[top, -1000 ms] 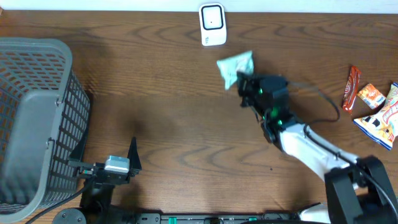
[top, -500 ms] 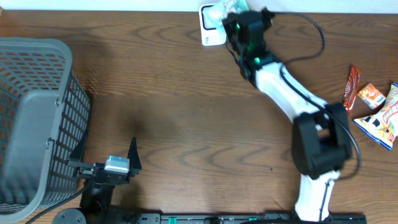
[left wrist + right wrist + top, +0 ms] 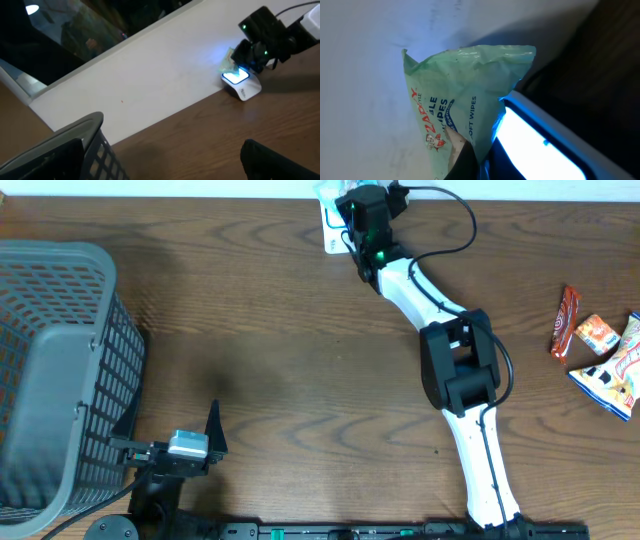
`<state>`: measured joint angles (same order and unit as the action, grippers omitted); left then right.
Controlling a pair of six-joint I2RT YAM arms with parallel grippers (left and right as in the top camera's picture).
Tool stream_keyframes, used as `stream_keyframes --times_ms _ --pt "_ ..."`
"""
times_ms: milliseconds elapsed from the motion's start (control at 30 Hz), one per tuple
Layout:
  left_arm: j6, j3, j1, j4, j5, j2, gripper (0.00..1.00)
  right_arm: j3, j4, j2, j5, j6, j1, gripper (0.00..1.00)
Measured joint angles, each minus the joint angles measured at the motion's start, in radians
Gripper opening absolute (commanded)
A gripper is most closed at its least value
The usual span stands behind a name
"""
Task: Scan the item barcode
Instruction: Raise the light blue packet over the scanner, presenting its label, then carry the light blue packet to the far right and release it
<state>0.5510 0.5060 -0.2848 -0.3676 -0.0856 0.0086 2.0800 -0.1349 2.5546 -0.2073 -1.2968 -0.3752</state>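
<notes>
A pale green wipes pack [image 3: 465, 95] is pinched at its lower edge in my shut right gripper [image 3: 480, 167]. It hangs right beside the scanner's lit blue window [image 3: 540, 145]. In the overhead view the right gripper [image 3: 358, 205] is stretched to the table's far edge over the white scanner [image 3: 334, 238], and a sliver of the pack [image 3: 323, 191] shows. The left wrist view shows the scanner [image 3: 241, 84] glowing blue with the pack [image 3: 228, 62] just above it. My left gripper [image 3: 214, 437] rests open and empty at the near left.
A grey mesh basket [image 3: 60, 370] stands at the left, close to the left gripper, and its rim [image 3: 75, 140] shows in the left wrist view. Snack packets [image 3: 598, 335] and a red bar [image 3: 567, 320] lie at the right edge.
The right arm has swung from mid-table to the far edge, carrying the wipes pack onto the scanner. The left arm has not moved.
</notes>
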Motion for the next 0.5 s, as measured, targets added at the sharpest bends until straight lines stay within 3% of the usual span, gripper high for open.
stream_keyframes --times_ms 233,500 --pt "0.0 0.0 0.0 0.0 0.0 0.0 1.0 0.016 0.049 0.002 -0.013 0.04 0.006 0.02" --pt "0.0 -0.001 0.0 -0.001 0.0 0.0 1.0 0.019 0.668 -0.166 -0.097 0.093 0.063 0.02"
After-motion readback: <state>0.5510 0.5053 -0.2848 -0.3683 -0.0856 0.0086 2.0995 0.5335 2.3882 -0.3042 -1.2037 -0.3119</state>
